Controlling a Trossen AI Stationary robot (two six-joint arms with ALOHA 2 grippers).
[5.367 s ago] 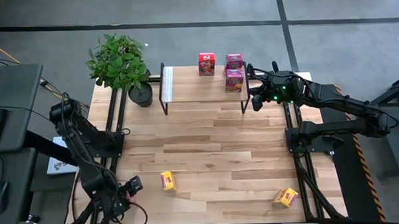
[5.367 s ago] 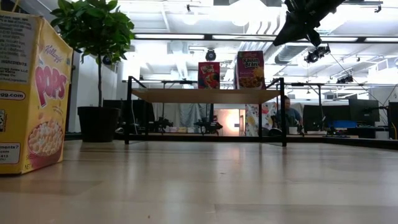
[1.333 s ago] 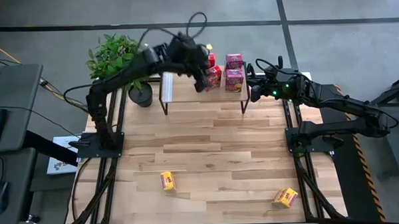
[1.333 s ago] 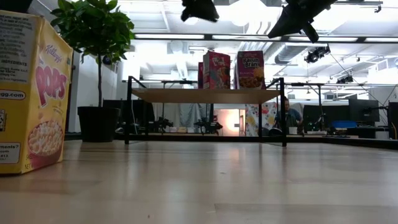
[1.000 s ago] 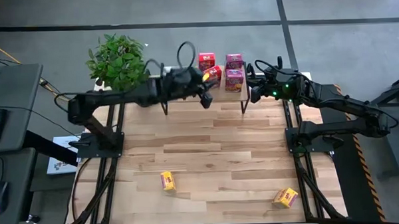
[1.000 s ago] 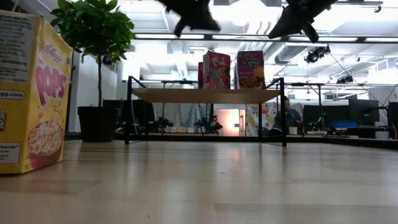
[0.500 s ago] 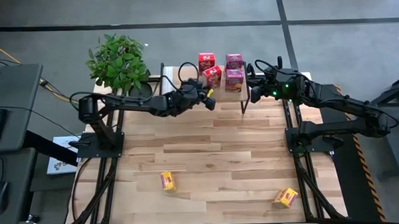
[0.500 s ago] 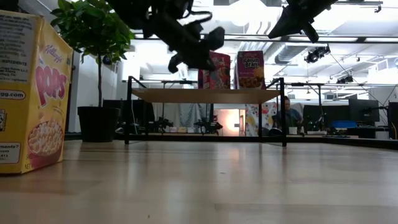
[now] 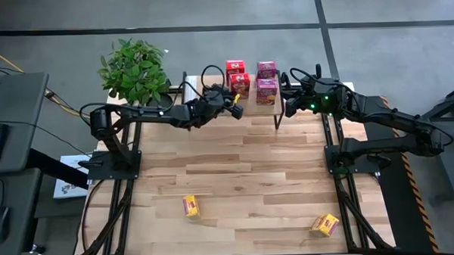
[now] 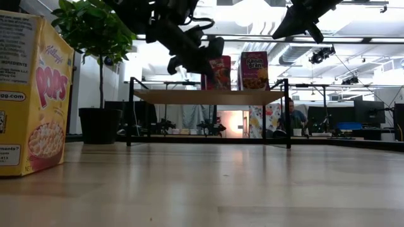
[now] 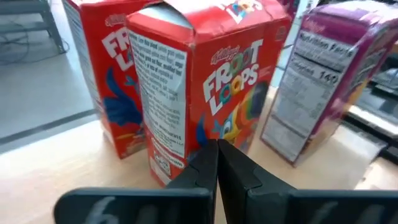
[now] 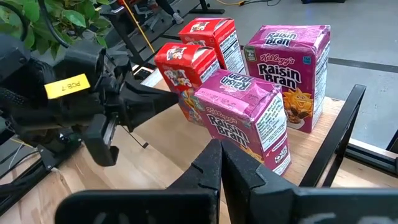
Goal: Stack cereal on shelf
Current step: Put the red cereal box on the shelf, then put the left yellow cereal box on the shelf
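Observation:
Two red cereal boxes stand upright on the shelf [image 9: 209, 102], the near one [image 9: 239, 85] in front of the far one [image 9: 235, 67]. Right of them stand two pink boxes [image 9: 266, 90] [image 9: 266, 69]. Two yellow boxes [image 9: 190, 206] [image 9: 325, 225] lie on the table near its front. My left gripper [image 11: 217, 149], shut, points at the near red box [image 11: 205, 81] from the shelf's near side. My right gripper [image 12: 219, 149], shut, hangs above the shelf's right end, short of the near pink box [image 12: 245, 115]. My left gripper's shut fingertips [image 12: 171, 98] meet the near red box low on its near left corner [image 12: 180, 102]. They come about level, from the table's near left. The box stands upright on the shelf top. Whether the tips press it or only stand against it, I cannot tell.
A potted plant [image 9: 136, 68] stands at the shelf's left end. One yellow box [image 10: 31, 94] fills the left of the low view. Bare wooden tabletop [image 9: 243, 165] lies between the shelf and the yellow boxes. A person [image 10: 291, 116] sits in the room behind.
My left gripper, now shut, has come down from above the shelf to the height of the boxes and edged toward the near red box. That box stood skewed a second ago and now sits squarer with the far red one.

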